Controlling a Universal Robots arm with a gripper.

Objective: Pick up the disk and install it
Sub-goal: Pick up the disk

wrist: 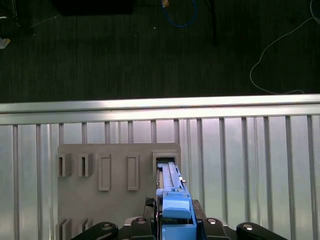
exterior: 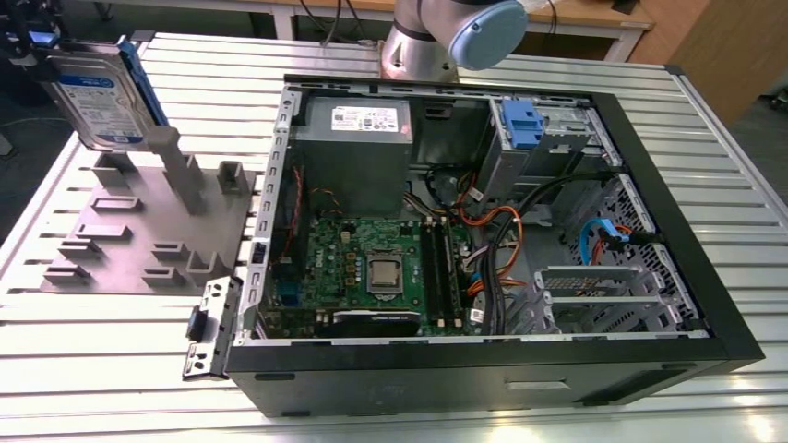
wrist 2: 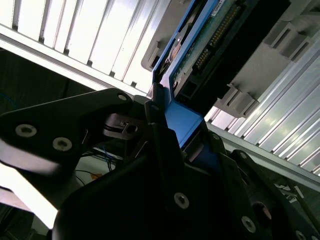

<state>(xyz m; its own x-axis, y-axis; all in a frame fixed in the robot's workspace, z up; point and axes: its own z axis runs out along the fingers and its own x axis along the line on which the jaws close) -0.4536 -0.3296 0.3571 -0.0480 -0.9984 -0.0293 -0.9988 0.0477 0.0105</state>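
The disk (exterior: 105, 97) stands upright on edge at the exterior view's far left, silver with a white-and-blue label and a blue carrier frame. My gripper (exterior: 35, 44) is shut on its upper end. The disk's lower edge sits level with the tall posts of the grey holder block (exterior: 136, 231); I cannot tell whether it still touches them. In the first wrist view the disk (wrist: 172, 187) shows edge-on between my black fingers (wrist: 142, 222), above a slot of the holder block (wrist: 115, 172). In the second wrist view the blue frame (wrist 2: 182, 125) is clamped between my fingers (wrist 2: 162, 150).
An open black computer case (exterior: 689, 277) lies to the exterior view's right of the holder, with a drive bay and blue latch (exterior: 523, 125), a grey power supply (exterior: 357, 125), a motherboard (exterior: 369, 268) and loose cables (exterior: 518, 231). All rest on a slatted aluminium table (exterior: 99, 369).
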